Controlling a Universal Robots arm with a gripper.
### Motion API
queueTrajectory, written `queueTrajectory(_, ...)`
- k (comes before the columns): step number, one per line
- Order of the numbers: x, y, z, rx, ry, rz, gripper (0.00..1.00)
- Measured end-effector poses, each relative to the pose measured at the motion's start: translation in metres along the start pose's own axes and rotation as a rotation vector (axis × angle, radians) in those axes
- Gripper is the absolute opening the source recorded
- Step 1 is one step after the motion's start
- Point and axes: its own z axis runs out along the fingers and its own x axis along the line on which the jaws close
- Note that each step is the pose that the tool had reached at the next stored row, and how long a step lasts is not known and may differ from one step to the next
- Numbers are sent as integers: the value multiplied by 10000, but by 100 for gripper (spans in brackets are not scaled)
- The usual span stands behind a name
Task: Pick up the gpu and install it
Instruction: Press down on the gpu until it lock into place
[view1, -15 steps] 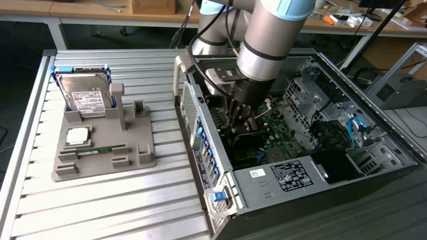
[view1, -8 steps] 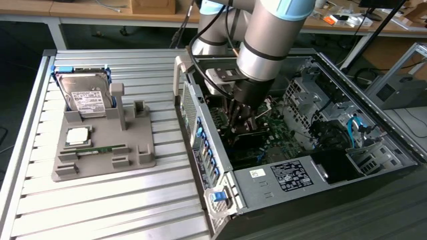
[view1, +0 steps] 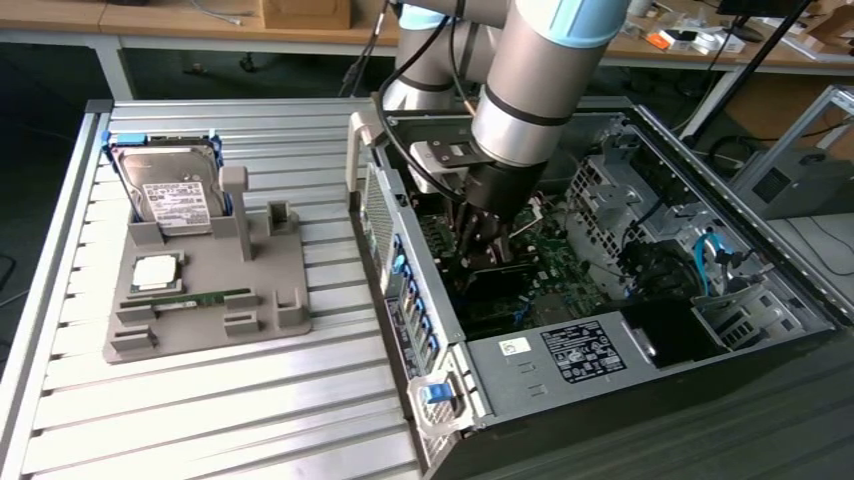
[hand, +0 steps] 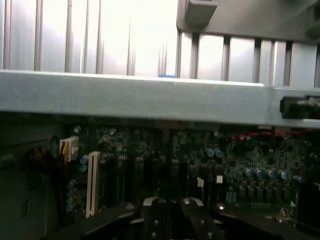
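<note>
**Arm deep in the case, card down at the board**

Big picture first: the open computer case lies on its side on the slatted desk, and the arm is plunged straight down through the open side. Over on the exterior view's left sits the grey holder tray, and the hard drive stands in it, a processor chip and the green memory stick lie flat, while the upright slots near the tray's right side look vacant. So the pick-up reads as done.

Down inside, the claw is pressed together, and below it a dark flat card, the gpu, stands on edge just over the motherboard. The claw isn't pinching it, but whether it presses on it, I can't tell; whether the card is fully seated in its slot is also hidden. My call: the install is at the seating stage, not confirmed finished.

Room to move? Tight. The case's perforated wall rises close on one side, the drive cage and blue cables crowd the other. From the wrist view, the case rim runs right across, with the white slot and capacitors below. The clear way looks to be straight up.
</note>
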Motion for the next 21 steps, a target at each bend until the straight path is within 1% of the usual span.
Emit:
queueTrajectory(6, 4, 0, -2, -4, 7, 0, 11)
queueTrajectory(9, 5, 1, -10, -1, 0, 0, 11)
queueTrajectory(10, 4, 3, -71, 5, -9, 0, 11)
queueTrajectory(12, 7, 8, -171, -2, 4, 0, 11)
queueTrajectory(14, 9, -3, -208, -1, 4, -3, 11)
queueTrajectory(16, 11, -58, -215, -8, 1, 0, 11)
queueTrajectory(19, 21, -229, -224, -64, -33, -3, 11)
queueTrajectory(21, 27, -320, -227, -95, -63, -6, 11)
